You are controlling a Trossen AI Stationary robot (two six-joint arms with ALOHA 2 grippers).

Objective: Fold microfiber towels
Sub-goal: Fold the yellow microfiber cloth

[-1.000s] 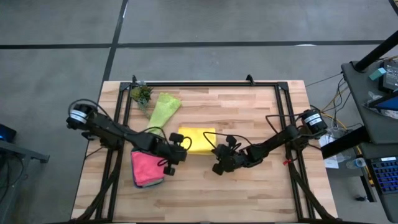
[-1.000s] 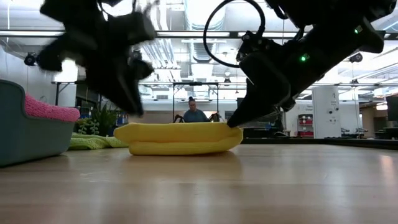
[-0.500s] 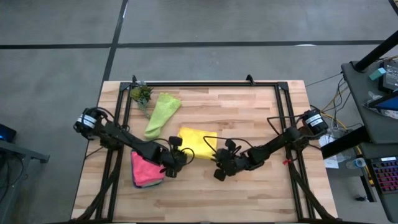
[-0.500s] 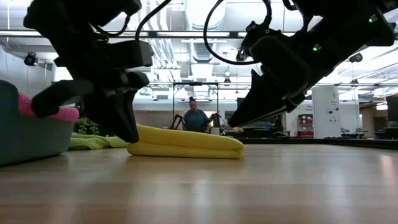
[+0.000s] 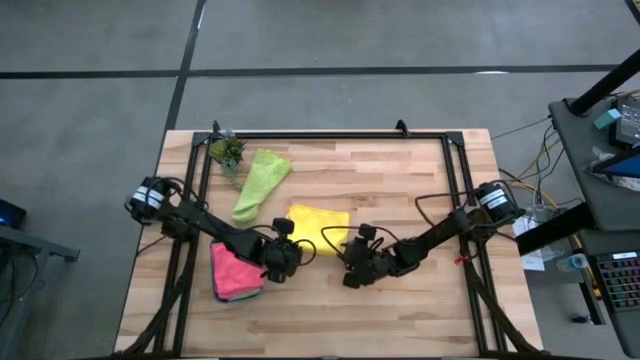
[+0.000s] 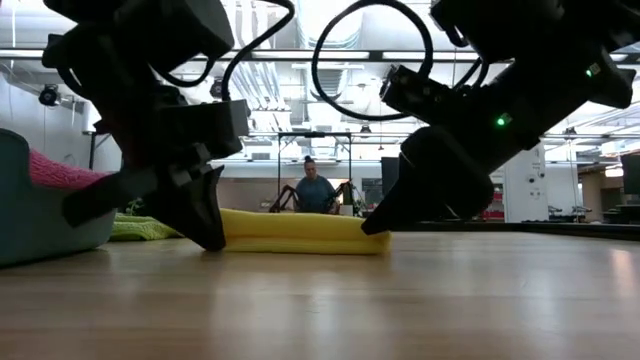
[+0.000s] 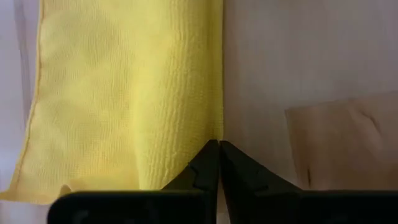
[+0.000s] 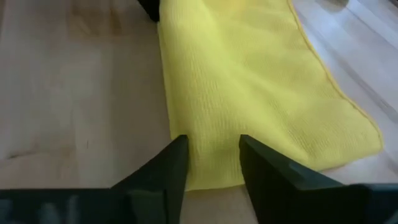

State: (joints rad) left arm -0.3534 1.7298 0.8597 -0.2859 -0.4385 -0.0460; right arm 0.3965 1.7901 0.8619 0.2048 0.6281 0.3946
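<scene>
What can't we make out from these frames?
- High view: near edge of the yellow towel is under the left gripper and right gripper.
- High view: the tray under the pink towel is almost wholly covered.
- Low view: lime green towel mostly blocked by the left arm.

In the low view, the left gripper (image 6: 205, 225) hides one end of the yellow towel (image 6: 290, 231), and the teal tray (image 6: 45, 215) is cut off at the picture's edge.
</scene>
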